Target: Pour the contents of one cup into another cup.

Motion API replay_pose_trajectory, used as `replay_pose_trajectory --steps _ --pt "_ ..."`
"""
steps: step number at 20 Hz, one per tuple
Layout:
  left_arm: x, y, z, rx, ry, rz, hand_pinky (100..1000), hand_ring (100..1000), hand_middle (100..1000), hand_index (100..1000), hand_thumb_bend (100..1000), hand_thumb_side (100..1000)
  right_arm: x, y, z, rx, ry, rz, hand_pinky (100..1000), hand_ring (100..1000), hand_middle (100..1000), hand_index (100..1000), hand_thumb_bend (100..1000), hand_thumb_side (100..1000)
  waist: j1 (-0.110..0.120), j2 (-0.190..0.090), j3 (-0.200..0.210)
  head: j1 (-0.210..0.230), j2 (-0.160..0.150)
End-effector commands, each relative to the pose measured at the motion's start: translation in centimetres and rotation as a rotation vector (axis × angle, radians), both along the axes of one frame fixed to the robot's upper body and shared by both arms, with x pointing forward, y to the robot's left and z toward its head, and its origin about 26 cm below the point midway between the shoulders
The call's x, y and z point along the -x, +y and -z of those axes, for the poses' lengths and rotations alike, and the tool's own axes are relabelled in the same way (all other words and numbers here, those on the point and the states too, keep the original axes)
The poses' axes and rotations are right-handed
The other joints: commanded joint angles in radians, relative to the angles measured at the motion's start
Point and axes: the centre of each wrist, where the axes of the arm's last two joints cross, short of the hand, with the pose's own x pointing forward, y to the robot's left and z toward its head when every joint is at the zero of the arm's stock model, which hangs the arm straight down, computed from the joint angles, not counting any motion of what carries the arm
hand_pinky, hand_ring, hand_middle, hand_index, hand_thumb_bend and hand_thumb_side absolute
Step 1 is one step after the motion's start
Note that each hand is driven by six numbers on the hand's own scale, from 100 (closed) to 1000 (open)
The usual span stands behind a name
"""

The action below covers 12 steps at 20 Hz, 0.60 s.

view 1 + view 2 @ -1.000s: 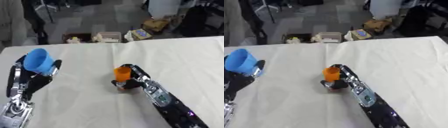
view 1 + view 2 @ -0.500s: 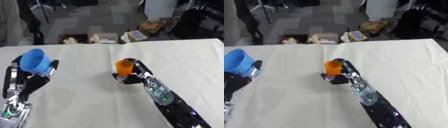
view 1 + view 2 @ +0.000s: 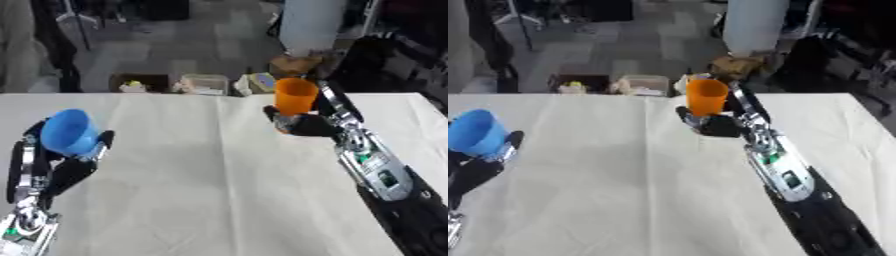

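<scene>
A blue cup (image 3: pixel 68 132) is held tilted at the left of the table, with my left hand (image 3: pixel 63 162) shut on it from below. An orange cup (image 3: pixel 295 96) stands upright in the air over the far middle-right of the table, my right hand (image 3: pixel 306 124) shut on its lower part. The two cups are far apart. I can see into the blue cup.
The table (image 3: pixel 210 190) is covered with a pale cloth. Beyond its far edge lie boxes (image 3: pixel 206 83) and small items on a grey floor, and a tall pale cylinder (image 3: pixel 310 22) stands further back.
My right hand has lifted the orange cup off the table and carried it up and away toward the far edge. The blue cup stayed in my left hand; the whole picture has also shifted.
</scene>
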Motion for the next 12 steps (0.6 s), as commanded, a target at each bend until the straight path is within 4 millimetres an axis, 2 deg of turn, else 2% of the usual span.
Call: replay_pose_trajectory --steps 1,12 --pt "-0.1 0.4 -0.5 -0.045 -0.013 0.010 136 271 222 484 517 100 0.8 -0.8 -2.7 -0.011 -0.068 0.006 292 416 440 652 192 100 0.000 -0.018 -0.004 -0.003 0.000" --pt "-0.2 -0.7 1.2 -0.121 0.077 0.119 103 249 199 472 511 100 1.6 -0.2 -5.5 0.013 -0.138 -0.023 282 409 434 645 148 100 -0.007 -0.021 -0.005 0.002 0.001"
